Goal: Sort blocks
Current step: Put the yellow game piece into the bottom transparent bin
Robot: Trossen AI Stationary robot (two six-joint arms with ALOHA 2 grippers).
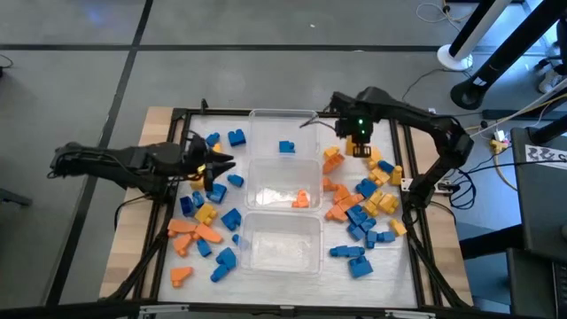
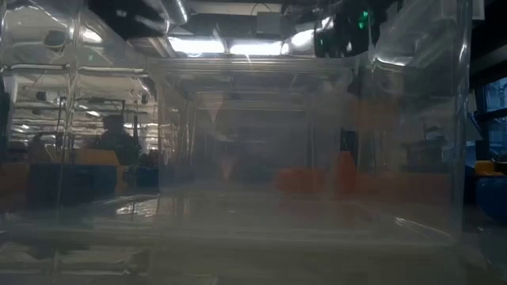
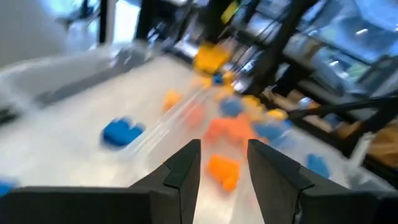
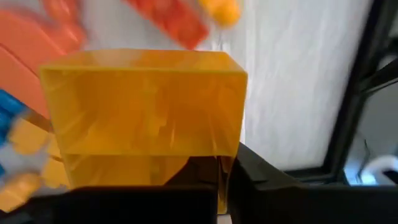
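Blue, orange and yellow blocks lie in two heaps, one left (image 1: pixel 205 226) and one right (image 1: pixel 368 208) of three clear tubs. The far tub (image 1: pixel 266 124) holds one blue block (image 1: pixel 285 147). The middle tub (image 1: pixel 266 173) holds one orange block (image 1: pixel 303 199). My right gripper (image 1: pixel 360 143) hovers over the far end of the right heap, shut on a yellow-orange block (image 4: pixel 143 102). My left gripper (image 1: pixel 227 163) is open over the left heap's far part, pointing toward the tubs. Nothing sits between its fingers (image 3: pixel 224 149). Through the gap an orange block (image 3: pixel 224 171) shows, blurred. My right gripper (image 4: pixel 211 180) pinches the yellow-orange block between its two fingers at the block's near end (image 4: pixel 205 163). The block itself hides the fingertips. The fingers point down from above. The block fills the wrist view and hangs clear of the blocks and white table surface behind it.
The near tub (image 1: pixel 282 241) has no blocks in it that I can see. A black frame (image 1: pixel 409 221) borders the white work surface on all sides. In the low view a clear tub wall (image 2: pixel 253 158) fills the picture, and people sit in the room behind it.
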